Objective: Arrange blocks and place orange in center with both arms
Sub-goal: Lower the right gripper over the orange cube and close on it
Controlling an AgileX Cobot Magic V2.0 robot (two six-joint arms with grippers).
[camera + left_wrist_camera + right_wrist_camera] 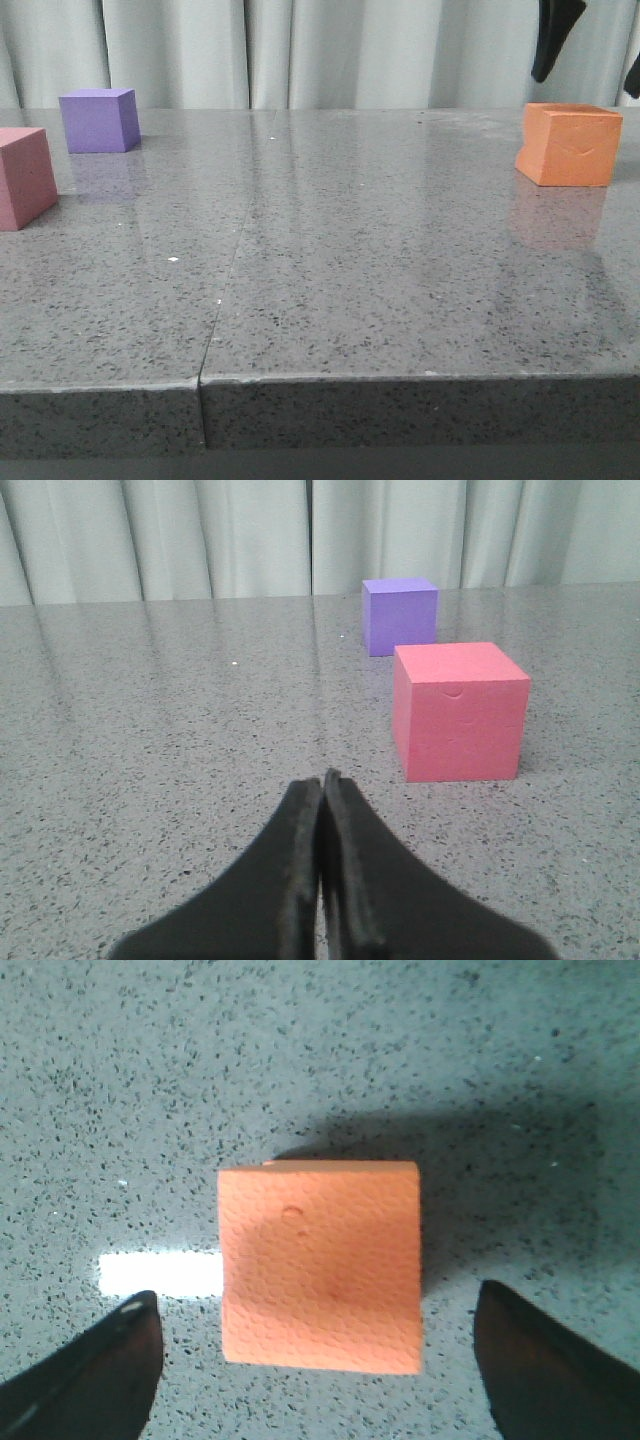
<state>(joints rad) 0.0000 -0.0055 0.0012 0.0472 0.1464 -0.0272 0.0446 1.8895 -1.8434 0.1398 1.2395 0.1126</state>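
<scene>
So we're basically at the start here, none of the arranging looks done yet. Going left to right on the table [330,290]: the pink-red cube [24,177] sits at the far left edge, the purple cube [98,120] is just behind and beside it, then a big bare stretch in the middle, and the orange cube [568,144] is way over on the right, well apart from the other two. So we'd say the orange one still has to come to the center, with the other two lined up around it. Our left gripper [322,780] is clenched on nothing, low near the tabletop, pointing past the pink-red cube; the front camera doesn't show it at all. Our right gripper [318,1360] hangs above the orange cube with fingers spread wide on either side, not touching. Only that wrist camera shows this straddle; the front just catches dark fingers [553,38] up top.
</scene>
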